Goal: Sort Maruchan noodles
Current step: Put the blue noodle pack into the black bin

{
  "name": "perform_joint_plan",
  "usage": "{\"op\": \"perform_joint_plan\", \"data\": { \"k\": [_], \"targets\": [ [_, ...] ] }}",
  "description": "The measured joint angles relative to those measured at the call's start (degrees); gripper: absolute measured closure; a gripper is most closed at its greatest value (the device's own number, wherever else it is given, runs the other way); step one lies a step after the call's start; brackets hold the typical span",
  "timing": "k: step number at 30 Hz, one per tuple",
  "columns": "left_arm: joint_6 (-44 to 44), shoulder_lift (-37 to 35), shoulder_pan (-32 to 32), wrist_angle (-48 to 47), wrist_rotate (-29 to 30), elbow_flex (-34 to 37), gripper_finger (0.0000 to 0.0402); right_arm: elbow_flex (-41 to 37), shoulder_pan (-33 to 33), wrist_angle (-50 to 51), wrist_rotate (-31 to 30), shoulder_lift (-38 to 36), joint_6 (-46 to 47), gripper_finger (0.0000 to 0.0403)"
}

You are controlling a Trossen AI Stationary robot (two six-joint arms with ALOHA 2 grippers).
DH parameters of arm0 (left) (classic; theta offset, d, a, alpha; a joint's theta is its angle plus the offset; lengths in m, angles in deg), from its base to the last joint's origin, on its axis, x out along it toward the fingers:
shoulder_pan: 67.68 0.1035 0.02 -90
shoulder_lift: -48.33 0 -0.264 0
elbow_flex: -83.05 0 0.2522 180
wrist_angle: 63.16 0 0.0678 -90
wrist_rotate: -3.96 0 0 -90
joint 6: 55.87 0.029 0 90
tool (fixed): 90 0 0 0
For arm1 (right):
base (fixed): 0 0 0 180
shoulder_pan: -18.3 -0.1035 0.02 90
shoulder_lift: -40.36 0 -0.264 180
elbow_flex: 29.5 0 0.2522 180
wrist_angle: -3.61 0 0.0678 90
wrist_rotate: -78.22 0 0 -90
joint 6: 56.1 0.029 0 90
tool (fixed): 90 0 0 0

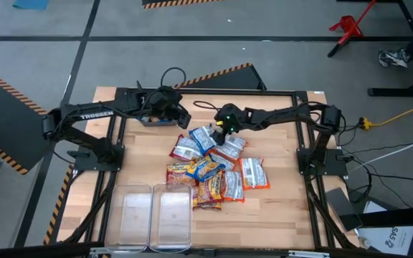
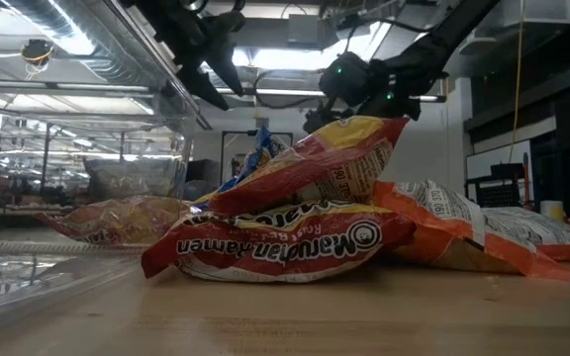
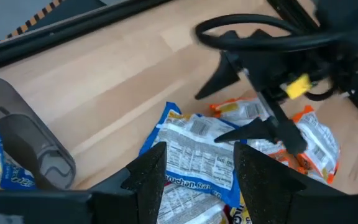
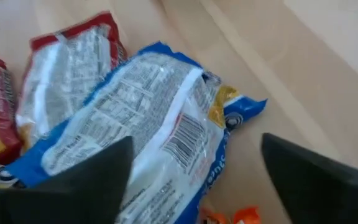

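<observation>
The Maruchan noodles (image 1: 210,172) lie in a loose overlapping pile on the middle of the wooden table, blue, red and orange packets mixed (image 2: 295,227). A blue packet (image 1: 203,137) lies label-side up at the pile's far end (image 4: 142,124). My right gripper (image 1: 221,127) hovers open just above it, one finger on each side (image 4: 196,140). My left gripper (image 1: 179,112) is open (image 3: 197,155), raised at the pile's far-left side, and faces the same blue packet (image 3: 191,155). Another blue-and-yellow packet (image 1: 151,120) lies apart under the left arm.
Two clear plastic bins (image 1: 135,215) (image 1: 174,215) stand side by side at the table's near edge, left of centre. The black frame rails (image 1: 206,93) border the table. Bare wood shows to the pile's right and at the near right corner. Both grippers are close together at the pile's far end.
</observation>
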Motion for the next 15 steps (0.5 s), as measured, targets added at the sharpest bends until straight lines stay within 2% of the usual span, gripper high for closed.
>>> {"op": "perform_joint_plan", "data": {
  "k": [2, 5, 11, 15],
  "targets": [
    [0.02, 0.38, -0.33, 0.03, 0.0, 0.0, 0.0221, 0.02, 0.0, -1.15, 0.02, 1.8, 1.14, 0.0017],
    [0.03, 0.91, -0.36, 0.0, 0.02, 0.0, 0.0221, 0.02, 0.0, -2.16, 0.19, 4.39, 1.86, 0.0016],
    [0.04, 1.02, -0.34, 1.08, 0.04, 0.0, 0.0221, 0.26, 0.01, -4.1, 4.57, 6.25, 1.72, 0.0074],
    [0.89, 1.02, -0.34, 1.36, 0.07, 0.0, 0.0221, 0.57, -0.11, -3.25, 5.04, 6.32, 1.64, 0.0153]
  ]
}}
